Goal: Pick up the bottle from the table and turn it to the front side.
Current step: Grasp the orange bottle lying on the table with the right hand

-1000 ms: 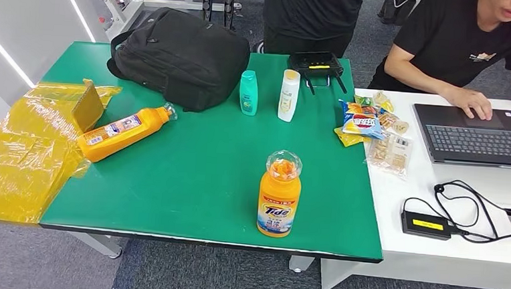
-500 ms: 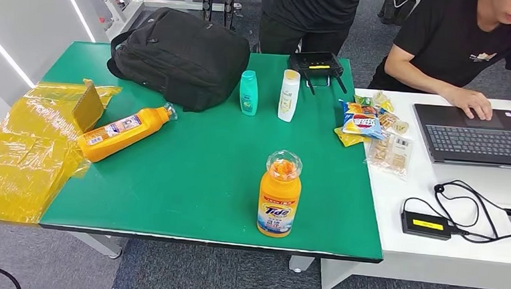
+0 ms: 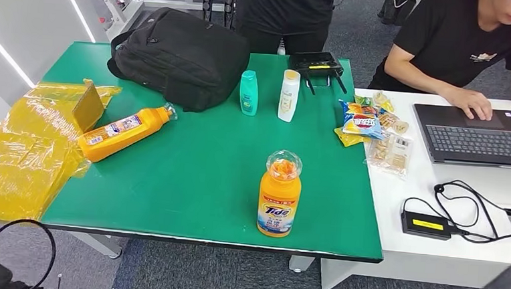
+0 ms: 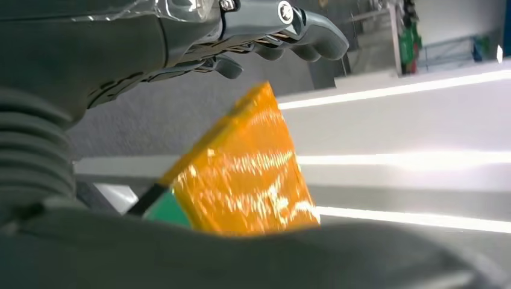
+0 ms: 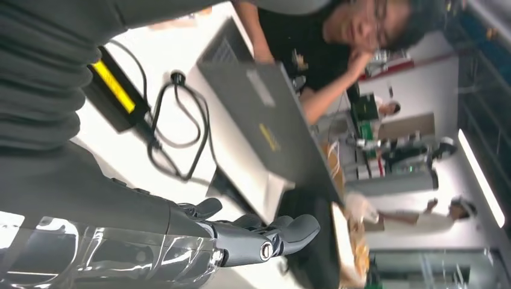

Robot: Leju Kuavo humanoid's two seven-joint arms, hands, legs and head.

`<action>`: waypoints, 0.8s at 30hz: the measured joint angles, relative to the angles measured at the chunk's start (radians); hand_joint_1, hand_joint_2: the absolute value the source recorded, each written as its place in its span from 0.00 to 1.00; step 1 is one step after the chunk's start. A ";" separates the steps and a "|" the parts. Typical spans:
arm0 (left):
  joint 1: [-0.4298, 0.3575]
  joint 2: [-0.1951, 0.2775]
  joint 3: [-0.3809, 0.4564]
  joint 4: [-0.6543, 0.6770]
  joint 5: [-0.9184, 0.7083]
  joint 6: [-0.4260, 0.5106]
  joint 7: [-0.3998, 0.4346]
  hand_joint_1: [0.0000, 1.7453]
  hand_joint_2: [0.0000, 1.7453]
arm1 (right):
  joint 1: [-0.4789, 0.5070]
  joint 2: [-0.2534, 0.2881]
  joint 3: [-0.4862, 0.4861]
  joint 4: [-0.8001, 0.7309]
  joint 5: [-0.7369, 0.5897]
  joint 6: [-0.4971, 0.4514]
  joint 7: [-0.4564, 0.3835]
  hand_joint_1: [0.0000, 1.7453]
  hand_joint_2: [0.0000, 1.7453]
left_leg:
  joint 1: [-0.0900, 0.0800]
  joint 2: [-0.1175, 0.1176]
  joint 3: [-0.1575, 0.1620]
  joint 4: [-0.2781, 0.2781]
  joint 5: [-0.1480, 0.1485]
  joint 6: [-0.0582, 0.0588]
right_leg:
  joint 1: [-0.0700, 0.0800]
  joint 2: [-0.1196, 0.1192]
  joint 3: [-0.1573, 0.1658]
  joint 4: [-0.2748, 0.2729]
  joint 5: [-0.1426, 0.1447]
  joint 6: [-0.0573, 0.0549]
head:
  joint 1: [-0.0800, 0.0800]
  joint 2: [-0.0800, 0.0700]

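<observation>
The green-topped table [image 3: 190, 181] carries an upright orange Tide bottle [image 3: 279, 198] near its front edge, an orange bottle lying on its side [image 3: 123, 132], a black backpack [image 3: 181, 56], a teal bottle [image 3: 248, 93], a white bottle [image 3: 288, 95] and crinkled yellow plastic wrap [image 3: 21, 150].

Looks like an office or robot test lab, w/ desks pushed together. A green tabletop [image 3: 191, 174] sits right next to a white desk [image 3: 433, 256], & a person [image 3: 467, 43] sits there typing on a laptop [image 3: 481, 135]. A black charger box [image 3: 425, 225] w/ cables lies near the laptop. Grey carpet floor [image 3: 218, 276] under everything, white wall panels w/ long light strips [image 3: 4, 52] at the side. Another person [image 3: 288, 12] stands behind the tabletop. A black backpack [image 3: 178, 56] & snack bags [image 3: 374, 128] lie around, like at a work desk.
</observation>
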 joint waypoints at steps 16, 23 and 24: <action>0.000 0.048 -0.370 -0.024 -0.224 -0.025 0.026 0.00 1.00 | -0.141 -0.111 0.227 0.117 0.229 0.058 0.148 0.00 1.00 | 0.000 0.000 0.000 0.000 0.000 0.000 | 0.000 0.000 0.000 0.000 0.000 0.000 | 0.000 0.000; -0.034 0.076 -0.484 -0.005 -0.319 -0.043 0.063 0.00 1.00 | -0.227 -0.146 0.328 0.231 0.311 0.124 0.200 0.00 0.25 | 0.000 0.000 0.000 0.000 0.000 0.000 | 0.000 0.000 0.000 0.000 0.000 0.000 | 0.000 0.000; -0.041 0.079 -0.499 0.001 -0.328 -0.046 0.068 0.00 1.00 | -0.243 -0.151 0.340 0.251 0.321 0.138 0.208 0.00 0.00 | 0.000 0.000 0.000 0.000 0.001 0.000 | 0.000 0.000 0.000 0.000 0.001 0.000 | 0.000 0.000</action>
